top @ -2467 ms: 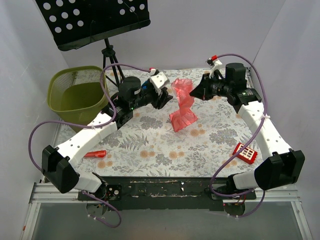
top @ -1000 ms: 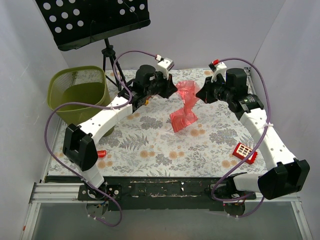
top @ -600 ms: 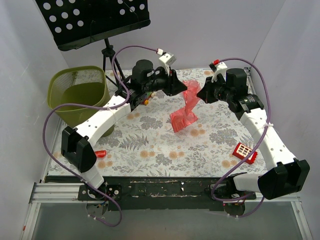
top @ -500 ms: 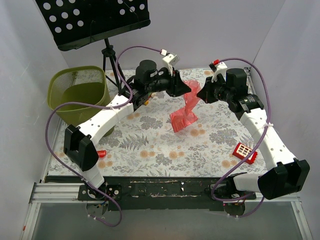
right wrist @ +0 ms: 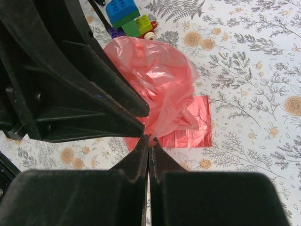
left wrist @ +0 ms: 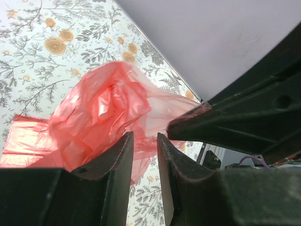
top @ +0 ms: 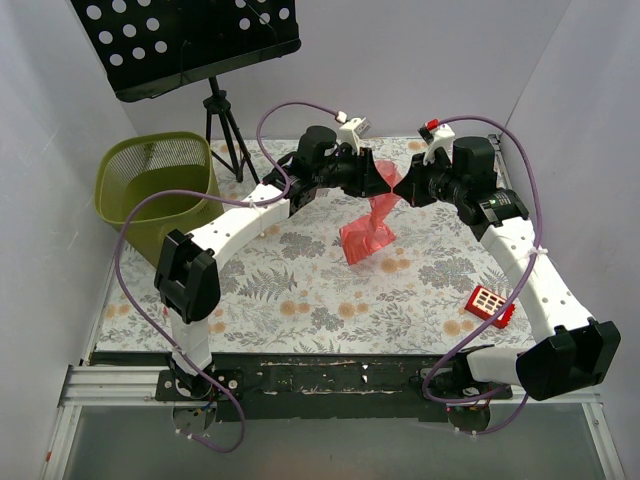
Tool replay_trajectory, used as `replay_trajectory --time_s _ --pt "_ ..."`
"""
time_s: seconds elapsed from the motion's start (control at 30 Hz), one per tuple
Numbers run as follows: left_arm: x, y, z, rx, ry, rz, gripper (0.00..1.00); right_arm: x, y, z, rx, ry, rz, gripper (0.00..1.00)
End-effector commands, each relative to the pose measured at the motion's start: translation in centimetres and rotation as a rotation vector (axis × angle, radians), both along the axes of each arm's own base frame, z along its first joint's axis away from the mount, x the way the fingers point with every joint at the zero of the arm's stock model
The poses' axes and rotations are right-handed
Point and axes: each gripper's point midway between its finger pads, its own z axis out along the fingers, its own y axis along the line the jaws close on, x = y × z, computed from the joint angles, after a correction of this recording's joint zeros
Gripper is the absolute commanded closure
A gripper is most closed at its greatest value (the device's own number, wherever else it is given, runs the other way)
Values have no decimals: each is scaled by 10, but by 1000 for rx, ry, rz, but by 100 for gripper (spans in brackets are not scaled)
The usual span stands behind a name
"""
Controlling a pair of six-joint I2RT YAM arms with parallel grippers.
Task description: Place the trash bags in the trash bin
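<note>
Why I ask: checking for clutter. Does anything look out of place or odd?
The trash bag stands twisted up off the table, its top pinched in the right gripper. Stray toy bricks lie just beyond it.

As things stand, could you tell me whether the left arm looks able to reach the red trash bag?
Probably yes: the left end effector, jaws slightly apart, is right at the trash bag with nothing in between; the right end effector pinches it.

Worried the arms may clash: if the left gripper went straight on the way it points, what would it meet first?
The trash bag, bunched right ahead of the left gripper, jaws slightly parted. The right gripper pinches that film just beyond, so it likely comes next; depth is unclear.
</note>
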Motion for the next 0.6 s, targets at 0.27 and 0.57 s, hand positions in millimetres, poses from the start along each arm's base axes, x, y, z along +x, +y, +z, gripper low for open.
replay_trajectory --time_s 0.27,0.57 --pt "9 -7 22 -76 -9 -11 76 -3 4 11 16 -45 38 99" --pt "2 -11 12 -80 -16 -81 100 -2 1 10 -2 -49 30 99"
